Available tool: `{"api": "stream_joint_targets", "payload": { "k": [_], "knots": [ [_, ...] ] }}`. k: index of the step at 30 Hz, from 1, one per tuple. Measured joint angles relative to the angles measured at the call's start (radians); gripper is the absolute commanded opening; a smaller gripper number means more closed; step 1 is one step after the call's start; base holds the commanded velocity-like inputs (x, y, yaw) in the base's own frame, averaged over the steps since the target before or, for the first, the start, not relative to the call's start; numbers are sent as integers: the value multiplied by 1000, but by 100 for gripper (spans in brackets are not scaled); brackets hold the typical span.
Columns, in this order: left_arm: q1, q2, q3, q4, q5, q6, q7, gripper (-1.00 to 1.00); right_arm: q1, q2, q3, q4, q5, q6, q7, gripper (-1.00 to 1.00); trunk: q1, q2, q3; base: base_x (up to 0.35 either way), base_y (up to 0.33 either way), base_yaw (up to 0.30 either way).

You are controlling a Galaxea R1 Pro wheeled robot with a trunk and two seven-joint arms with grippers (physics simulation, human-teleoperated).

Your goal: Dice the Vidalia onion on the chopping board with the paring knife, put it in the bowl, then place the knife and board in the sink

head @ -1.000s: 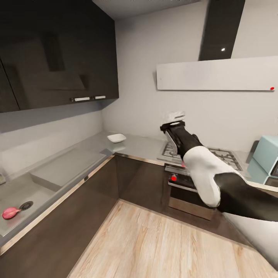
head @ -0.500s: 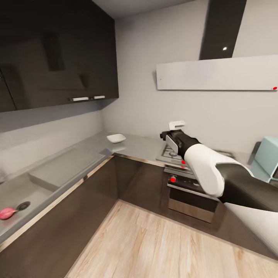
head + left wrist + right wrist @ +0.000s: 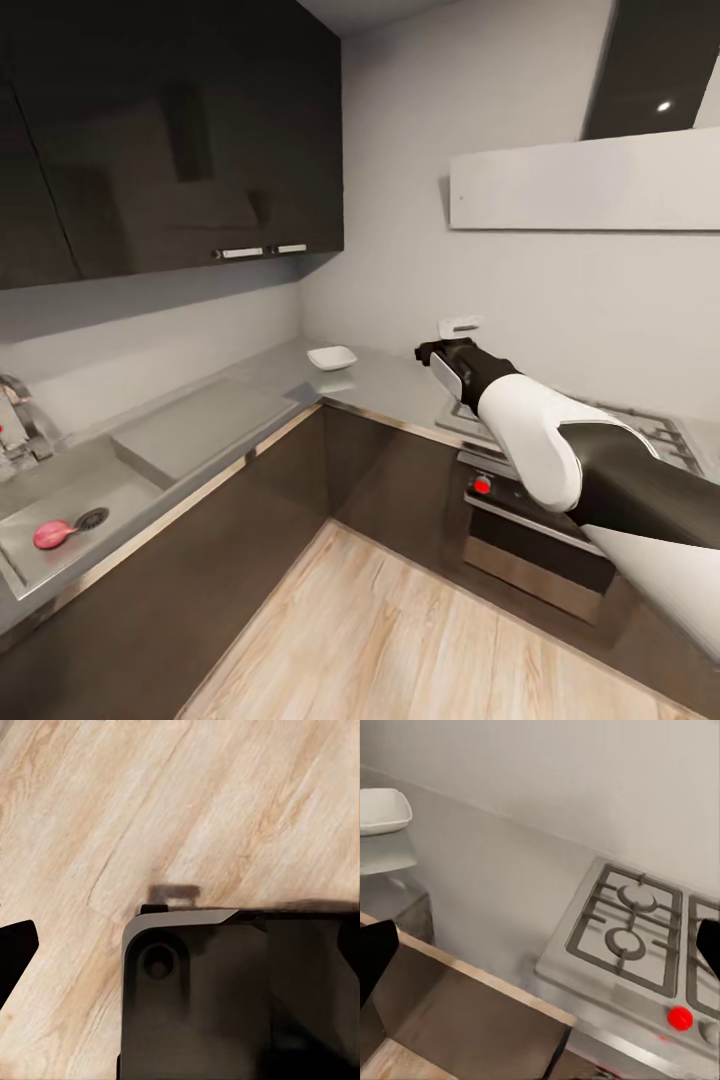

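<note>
The glossy grey countertop [image 3: 210, 425] holds the steel sink [image 3: 60, 495] at nine o'clock; the white bowl [image 3: 331, 357] and pinkish onion [image 3: 50, 534] sit further right than before. Right gripper [image 3: 455, 335] open and empty.

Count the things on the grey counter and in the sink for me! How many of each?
Vidalia onion, in the sink: 1
Bowl on the countertop: 1
Tap at the sink: 1
Total: 3
</note>
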Motion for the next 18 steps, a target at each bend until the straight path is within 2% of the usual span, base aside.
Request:
{"api": "stream_joint_targets", "payload": {
  "k": [4,11,18],
  "knots": [
    [0,2,1,0,1,-1,0,100,2,-1,0,2,0,-6,2,100,0,0,-2,233,-2,169],
    [0,2,1,0,1,-1,0,100,5,-31,0,3,0,-44,5,100,0,0,-3,261,0,11],
    [0,3,1,-1,1,-1,0,100,5,-37,0,12,-1,-47,8,100,0,0,-3,275,0,1]
  ]
}}
